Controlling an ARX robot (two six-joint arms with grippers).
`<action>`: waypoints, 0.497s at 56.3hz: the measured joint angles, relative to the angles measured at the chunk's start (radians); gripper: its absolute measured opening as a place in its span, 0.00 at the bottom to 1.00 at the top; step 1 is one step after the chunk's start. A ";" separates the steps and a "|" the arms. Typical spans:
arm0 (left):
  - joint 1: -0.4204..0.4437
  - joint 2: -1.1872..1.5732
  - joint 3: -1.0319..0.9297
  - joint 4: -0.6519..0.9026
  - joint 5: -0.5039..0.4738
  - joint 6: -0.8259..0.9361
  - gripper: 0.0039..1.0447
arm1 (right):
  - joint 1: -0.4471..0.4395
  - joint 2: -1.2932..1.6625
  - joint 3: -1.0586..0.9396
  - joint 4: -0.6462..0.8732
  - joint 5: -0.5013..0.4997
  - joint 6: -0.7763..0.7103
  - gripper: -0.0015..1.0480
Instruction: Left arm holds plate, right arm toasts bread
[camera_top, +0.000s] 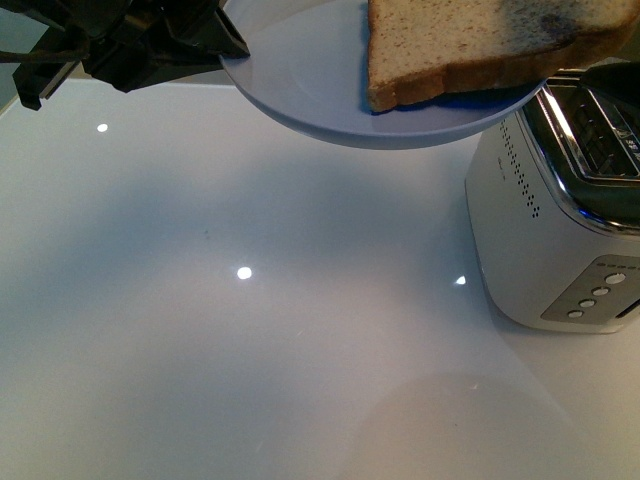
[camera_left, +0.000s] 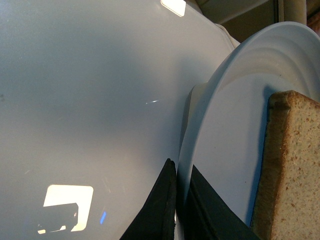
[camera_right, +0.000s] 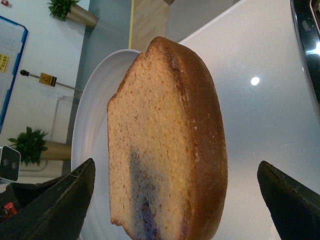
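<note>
Plate (camera_top: 300, 85) hung above the white tabletop (camera_top: 250, 350) beside the toaster (camera_top: 530, 230), its rim pinched by the left claw (camera_top: 232, 42). Bread (camera_top: 460, 40) lay on it, between the right claw's (camera_right: 175, 165) wide-spread jaws, untouched.

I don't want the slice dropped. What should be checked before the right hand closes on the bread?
1. Left hand clamped on plate rim: ok.
2. Plate held clear of the table: ok.
3. Bread lying on the plate: ok.
4. Right hand open, one finger on either side of the bread, not touching: ok.
5. Toaster slot free: cannot tell, partly hidden by the plate.
</note>
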 joint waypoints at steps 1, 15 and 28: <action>0.000 0.000 0.000 0.000 0.001 0.000 0.02 | 0.001 0.002 0.002 0.000 0.003 0.001 0.83; 0.000 0.000 0.000 0.000 0.012 -0.008 0.02 | 0.006 0.016 0.011 0.000 0.018 0.007 0.48; 0.000 0.000 0.000 0.000 0.010 -0.011 0.02 | 0.004 0.014 0.018 -0.002 0.018 0.010 0.09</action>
